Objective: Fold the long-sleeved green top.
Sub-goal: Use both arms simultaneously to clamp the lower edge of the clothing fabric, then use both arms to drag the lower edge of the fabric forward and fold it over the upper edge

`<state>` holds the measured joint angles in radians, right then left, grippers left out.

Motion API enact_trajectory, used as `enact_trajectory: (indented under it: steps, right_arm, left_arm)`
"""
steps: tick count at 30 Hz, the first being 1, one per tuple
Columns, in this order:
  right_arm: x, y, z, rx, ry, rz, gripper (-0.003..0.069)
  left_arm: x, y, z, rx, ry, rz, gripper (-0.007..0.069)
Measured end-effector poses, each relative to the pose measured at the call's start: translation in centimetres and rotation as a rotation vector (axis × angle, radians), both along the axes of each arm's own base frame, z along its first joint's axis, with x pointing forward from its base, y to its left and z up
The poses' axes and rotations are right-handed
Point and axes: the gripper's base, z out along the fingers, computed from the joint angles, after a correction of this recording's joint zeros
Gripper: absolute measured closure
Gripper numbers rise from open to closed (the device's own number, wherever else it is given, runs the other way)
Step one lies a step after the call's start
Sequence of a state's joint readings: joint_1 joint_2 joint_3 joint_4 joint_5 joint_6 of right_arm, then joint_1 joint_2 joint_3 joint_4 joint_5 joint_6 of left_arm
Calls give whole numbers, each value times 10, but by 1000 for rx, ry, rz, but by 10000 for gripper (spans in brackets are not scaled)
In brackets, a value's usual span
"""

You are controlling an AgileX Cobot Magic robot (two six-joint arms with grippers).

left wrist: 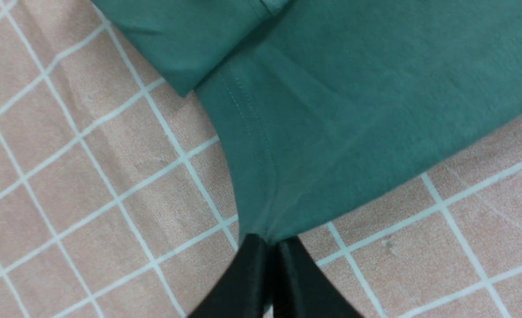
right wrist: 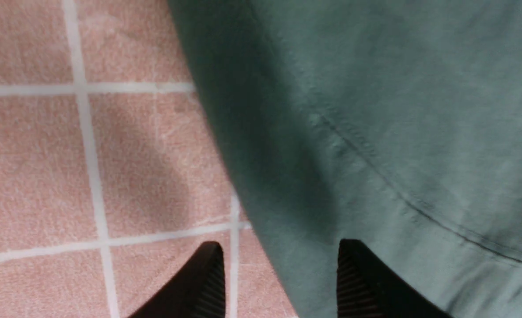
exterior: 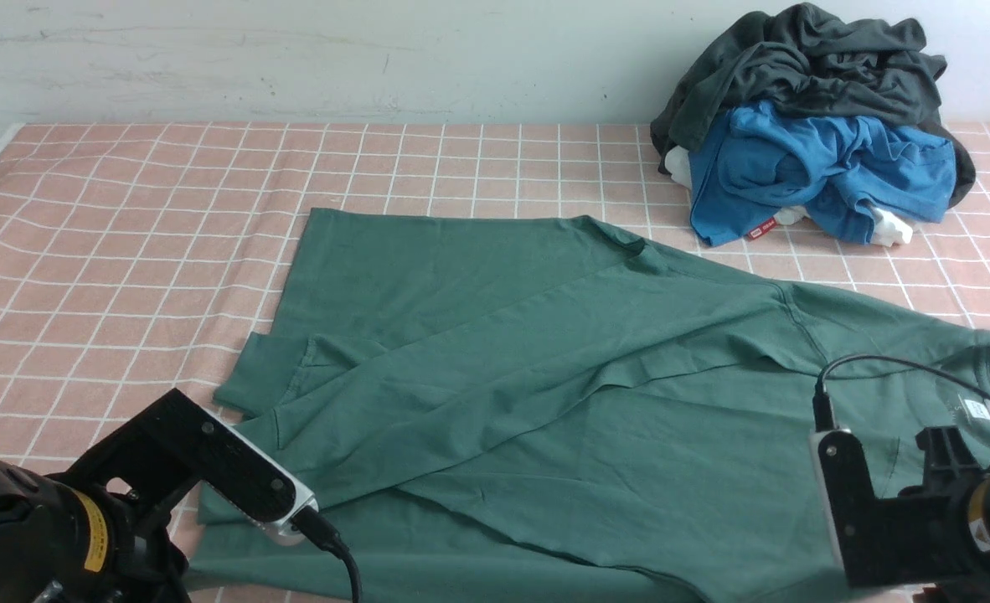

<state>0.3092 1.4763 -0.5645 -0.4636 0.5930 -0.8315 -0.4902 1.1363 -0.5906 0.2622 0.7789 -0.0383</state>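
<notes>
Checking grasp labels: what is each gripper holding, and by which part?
Left gripper pinches the green long-sleeved top at a stitched hem corner; right gripper, fingers apart, holds nothing.

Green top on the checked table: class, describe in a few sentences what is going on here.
A two-armed robot is folding the green long-sleeved top, which lies spread on the pink checked cloth with one sleeve laid across its body. The left pincer is shut on a near corner of the fabric. The right pincer stands open over the top's near edge on the robot's right, gripping nothing. A blue garment and a dark grey garment sit heaped at the far right.
</notes>
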Motion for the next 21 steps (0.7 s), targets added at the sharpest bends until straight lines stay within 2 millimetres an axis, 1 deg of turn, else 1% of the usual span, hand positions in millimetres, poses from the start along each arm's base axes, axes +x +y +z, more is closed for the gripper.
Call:
enact_trajectory:
  steps: [1, 2, 4, 5, 6, 7, 8, 11, 13, 14, 15, 19, 21]
  right_arm:
    - [2, -1, -5, -22, 13, 5, 372]
    - [2, -1, -5, -23, 11, 6, 376]
    - [7, 0, -6, -21, -13, -6, 433]
    - [8, 0, -6, -13, -24, -25, 480]
    - [8, 0, -6, -11, -26, -30, 487]
    - [9, 1, -7, 8, -36, -73, 550]
    - [9, 1, -7, 20, -44, -102, 592]
    - [9, 1, -3, 60, -73, -189, 651]
    - [7, -1, 5, 90, -105, -260, 657]
    - [7, -1, 6, 93, -110, -268, 657]
    - [6, -2, 15, 112, -140, -329, 657]
    - [9, -6, 51, 180, -257, -507, 657]
    - [17, -6, 64, 196, -315, -534, 659]
  left_arm:
    - [-1, 0, 1, -1, -3, 0, 619]
    - [-1, 0, 1, -2, -4, 0, 619]
    - [-1, 1, 2, -3, -6, 1, 619]
    - [-1, 0, 2, -6, -5, 2, 619]
    - [-1, 0, 2, -6, -5, 2, 619]
    - [-1, 0, 1, -12, -1, 6, 619]
    - [-2, 0, 1, -17, 1, 9, 619]
    - [-2, -1, 1, -31, 9, 17, 619]
    - [-2, -2, 3, -34, 14, 28, 619]
    - [-2, -2, 4, -34, 15, 31, 619]
    - [0, -2, 8, -38, 10, 39, 619]
    - [15, -4, 33, -106, -67, 115, 619]
    - [33, 0, 51, -155, -132, 191, 619]
